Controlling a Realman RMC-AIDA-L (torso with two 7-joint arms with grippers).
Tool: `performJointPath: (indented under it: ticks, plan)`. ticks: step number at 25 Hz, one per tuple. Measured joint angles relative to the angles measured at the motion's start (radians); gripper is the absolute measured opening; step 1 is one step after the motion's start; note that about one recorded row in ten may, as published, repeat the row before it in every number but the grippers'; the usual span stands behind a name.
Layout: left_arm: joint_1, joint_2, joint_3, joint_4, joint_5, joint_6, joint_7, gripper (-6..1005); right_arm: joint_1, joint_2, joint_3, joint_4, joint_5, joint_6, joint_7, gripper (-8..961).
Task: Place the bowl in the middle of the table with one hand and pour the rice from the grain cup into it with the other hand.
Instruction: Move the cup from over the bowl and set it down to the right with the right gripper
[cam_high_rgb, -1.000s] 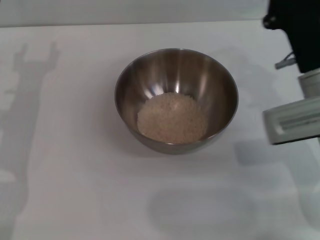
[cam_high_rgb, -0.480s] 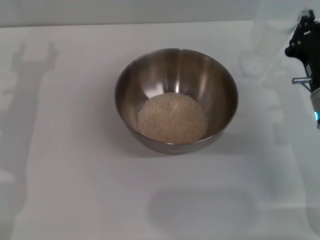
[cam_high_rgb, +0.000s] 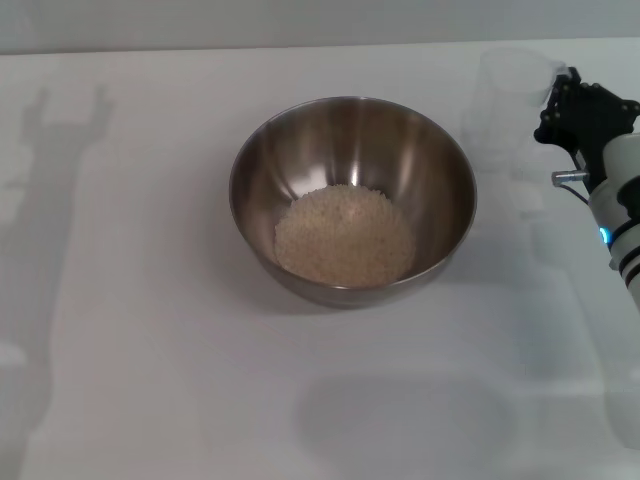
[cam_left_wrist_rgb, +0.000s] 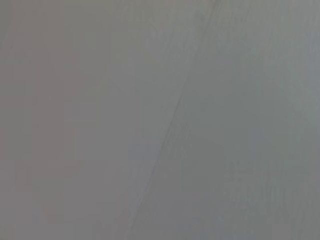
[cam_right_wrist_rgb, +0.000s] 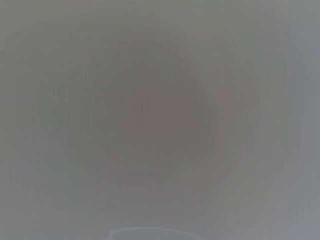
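Head view: the bowl (cam_high_rgb: 352, 200) sits near the middle of the counter (cam_high_rgb: 140, 330) with the rice (cam_high_rgb: 344, 236) heaped inside it. Half a second ago the right gripper (cam_high_rgb: 575, 110) was at the far right edge; now it has come further into view and lower, with the grain cup (cam_high_rgb: 507, 100) upright just beside it, to the right of the bowl and apart from it. The cup looks empty, so I judge the pour done and the cup being set down. Whether the jaws grip the cup or have let go, I cannot tell. The left gripper is out of sight.

Left wrist view: only a blank grey surface.

Right wrist view: grey blur, nothing identifiable.
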Motion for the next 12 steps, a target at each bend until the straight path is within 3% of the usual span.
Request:
performJointPath:
  ticks: [12]
  plan:
    - [-0.002, 0.0, -0.004, -0.002, 0.0, 0.004, 0.0, 844, 0.049, -0.002, 0.017, -0.021, -0.01, 0.15, 0.001, 18]
